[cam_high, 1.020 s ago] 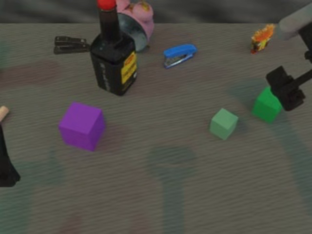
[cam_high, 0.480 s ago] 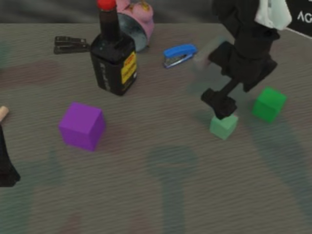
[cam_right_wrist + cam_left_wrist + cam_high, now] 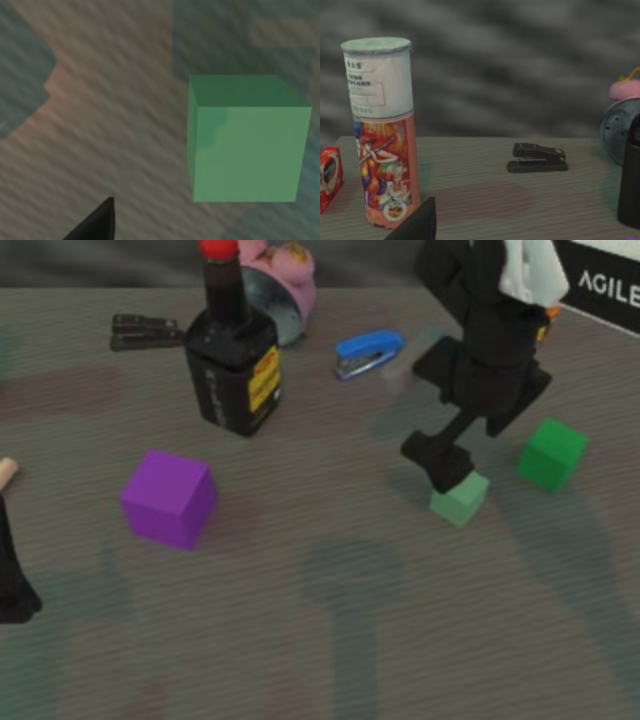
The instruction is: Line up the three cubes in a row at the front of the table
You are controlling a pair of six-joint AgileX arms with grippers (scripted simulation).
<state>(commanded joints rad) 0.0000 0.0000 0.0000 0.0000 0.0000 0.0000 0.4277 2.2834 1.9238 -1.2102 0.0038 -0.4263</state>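
Note:
The large purple cube (image 3: 168, 497) rests left of centre on the table (image 3: 330, 620). The bright green cube (image 3: 551, 453) stands at the right. Just left of it is the small pale sage-green cube (image 3: 462, 498), which also fills much of the right wrist view (image 3: 247, 145). My right gripper (image 3: 443, 466) hangs open just above the sage cube's back left corner. One dark fingertip (image 3: 100, 220) shows beside the cube, apart from it, and nothing is held. My left gripper (image 3: 12, 590) is parked open at the left edge.
A dark sauce bottle (image 3: 232, 350), a pink clock (image 3: 285, 285), a blue stapler (image 3: 368, 352) and a black stapler (image 3: 145, 332) line the back. The left wrist view shows a tall snack can (image 3: 382, 130) and a red box (image 3: 329, 175).
My right arm swung in from the right edge, past the bright green cube, and now sits over the sage cube, a little lower than half a second ago. No cube has moved.

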